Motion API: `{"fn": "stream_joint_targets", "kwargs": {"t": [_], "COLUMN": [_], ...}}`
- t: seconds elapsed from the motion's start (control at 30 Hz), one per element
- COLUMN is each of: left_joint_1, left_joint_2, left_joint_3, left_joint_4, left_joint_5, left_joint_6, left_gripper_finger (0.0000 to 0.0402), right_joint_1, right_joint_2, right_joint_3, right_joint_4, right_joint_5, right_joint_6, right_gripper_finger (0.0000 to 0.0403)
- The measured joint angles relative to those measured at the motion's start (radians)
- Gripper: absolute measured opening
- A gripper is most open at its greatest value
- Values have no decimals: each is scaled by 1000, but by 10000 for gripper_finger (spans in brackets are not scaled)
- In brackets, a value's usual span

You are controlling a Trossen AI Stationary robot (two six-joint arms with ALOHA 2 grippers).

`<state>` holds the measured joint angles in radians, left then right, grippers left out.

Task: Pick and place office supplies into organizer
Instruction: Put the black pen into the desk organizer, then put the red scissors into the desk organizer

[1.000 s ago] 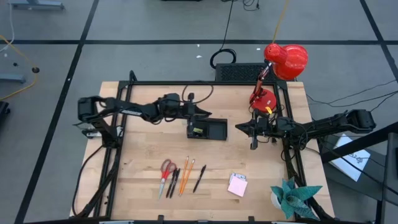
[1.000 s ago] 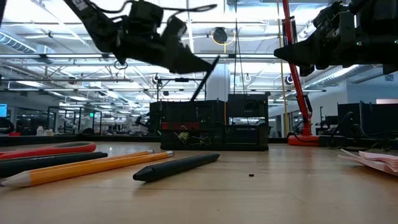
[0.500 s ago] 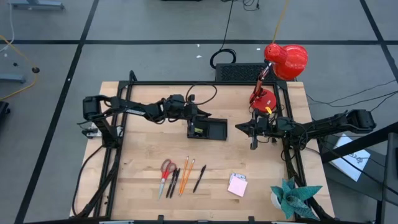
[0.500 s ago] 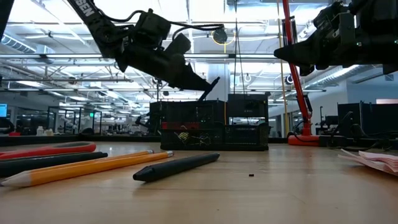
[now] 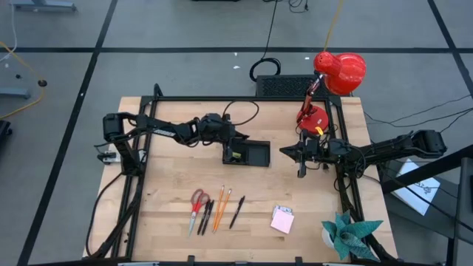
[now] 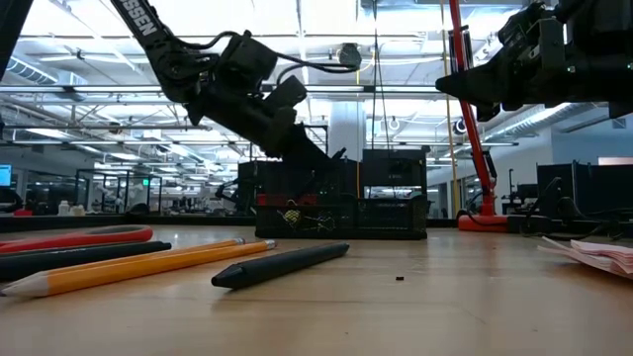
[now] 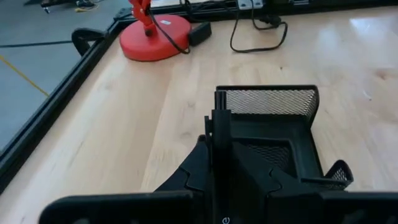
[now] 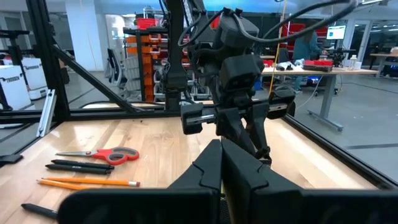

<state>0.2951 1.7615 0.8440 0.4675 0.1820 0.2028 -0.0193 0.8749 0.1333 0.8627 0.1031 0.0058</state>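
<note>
Left end effector [image 5: 230, 145] clamped on black pen [image 7: 220, 134], over organizer [image 5: 249, 154] tall section; clips [image 6: 293, 217] inside

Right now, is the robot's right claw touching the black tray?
Apart. The high view shows bare table between the right gripper and the organizer; the low view shows it hanging well above the tabletop.
</note>
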Motion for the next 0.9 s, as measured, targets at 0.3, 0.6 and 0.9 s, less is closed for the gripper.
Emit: {"fn": "stream_joint_targets", "kwargs": {"t": [0.3, 0.6, 0.9], "left_joint_1": [0, -10, -91], "left_joint_2": [0, -29, -277], "left_joint_3": [0, 0, 1], "left_joint_4": [-6, -14, -268], "left_joint_5": [6, 21, -114], "left_joint_6": [-42, -26, 28], "left_gripper_finger": [75, 156, 171], "right_joint_1": [0, 0, 0], "right_joint_2": [0, 0, 0], "right_joint_3": [0, 0, 0], "right_joint_4": [0, 0, 1], "right_joint_5": [0, 0, 0], "right_joint_6": [-2, 0, -2], "right_gripper_finger": [1, 1, 2]}}
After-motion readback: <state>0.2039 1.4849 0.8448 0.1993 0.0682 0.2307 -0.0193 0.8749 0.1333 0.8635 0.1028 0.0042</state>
